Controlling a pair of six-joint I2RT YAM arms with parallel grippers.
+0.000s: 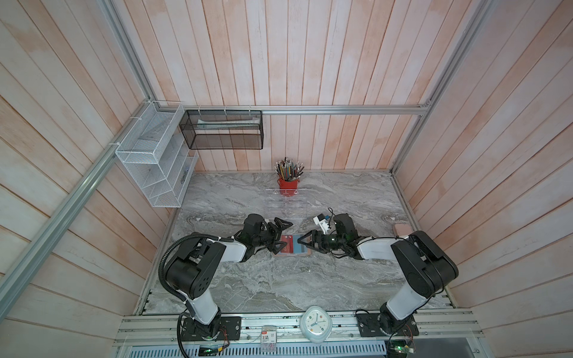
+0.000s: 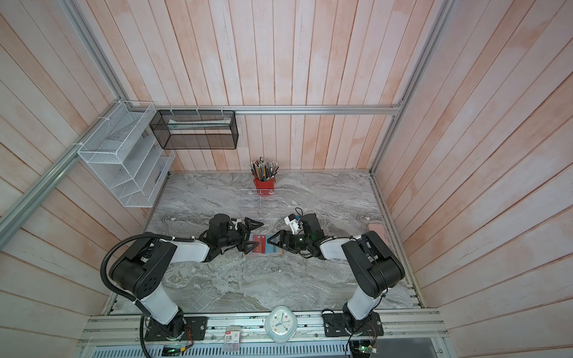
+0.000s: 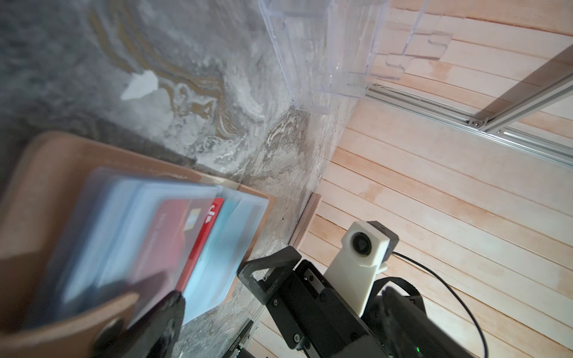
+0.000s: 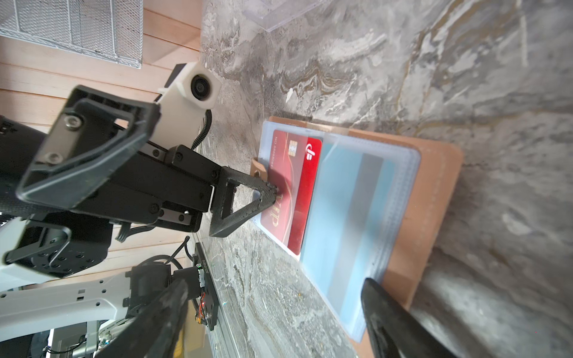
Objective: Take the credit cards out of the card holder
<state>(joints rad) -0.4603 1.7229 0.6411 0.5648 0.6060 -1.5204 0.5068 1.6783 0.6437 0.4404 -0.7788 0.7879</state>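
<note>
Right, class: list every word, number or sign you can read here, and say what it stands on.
"VIP": gold letters on the red plastic card in the open tan leather-like card holder.
"NO.": on that card's edge; the digits after it are too small to read.
"3": on the small clear packet on the front rail; its other print is unreadable.
Dial of the white rounded clock: marks too small to read.

Red card [image 4: 294, 192] — gold "VIP"; small packet [image 1: 268, 338] — "3".
</note>
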